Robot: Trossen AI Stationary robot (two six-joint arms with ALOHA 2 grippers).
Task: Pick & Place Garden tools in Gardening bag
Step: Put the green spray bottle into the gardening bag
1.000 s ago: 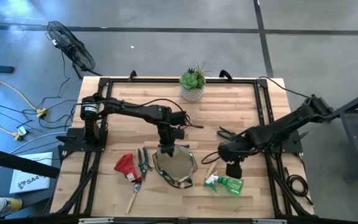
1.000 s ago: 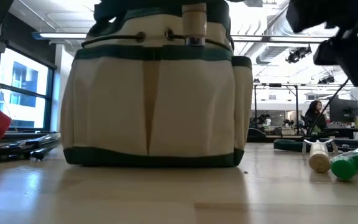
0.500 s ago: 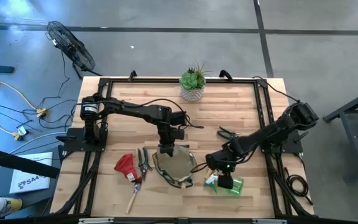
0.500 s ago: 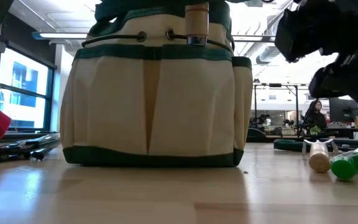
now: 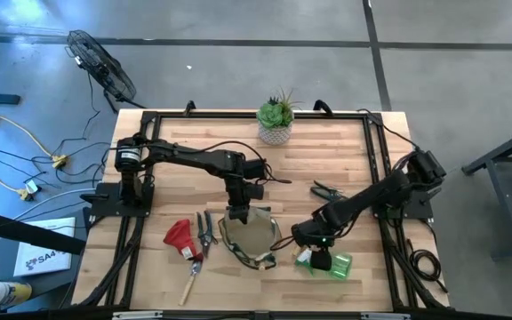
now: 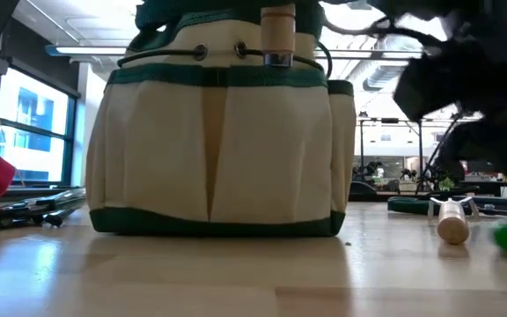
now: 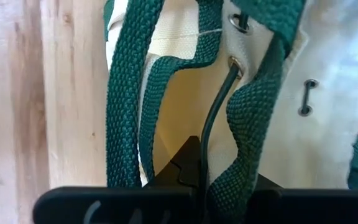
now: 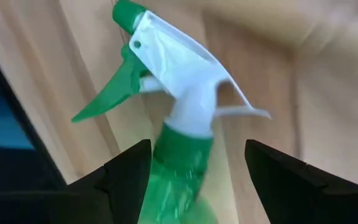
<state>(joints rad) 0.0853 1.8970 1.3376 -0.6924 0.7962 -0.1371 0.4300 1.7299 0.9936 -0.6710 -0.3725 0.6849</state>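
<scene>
1. Right gripper (image 8: 194,171) is sitting released, fingers spread either side of the spray bottle (image 8: 179,149) neck, nothing grasped yet. From above it's hovering over the bottle (image 5: 325,261) at about 4 o'clock on the table.
2. Risk here, I'd say: the bottle is round and lying on its side, so if the fingers are closing off-centre it's probably rolling or squirting out sideways. The white trigger head is sticking out too, and could be catching a finger.
3. Just beside it, at 9 o'clock from the bottle, the bag (image 5: 251,236) is standing with a wooden handle already poking out of it (image 6: 277,35). A swing too low is likely clipping the rim.
4. Left gripper (image 5: 239,213) is clenched on the bag's green strap (image 7: 244,124), at 12 o'clock on the rim. If that's slipping, the mouth is sagging.
</scene>
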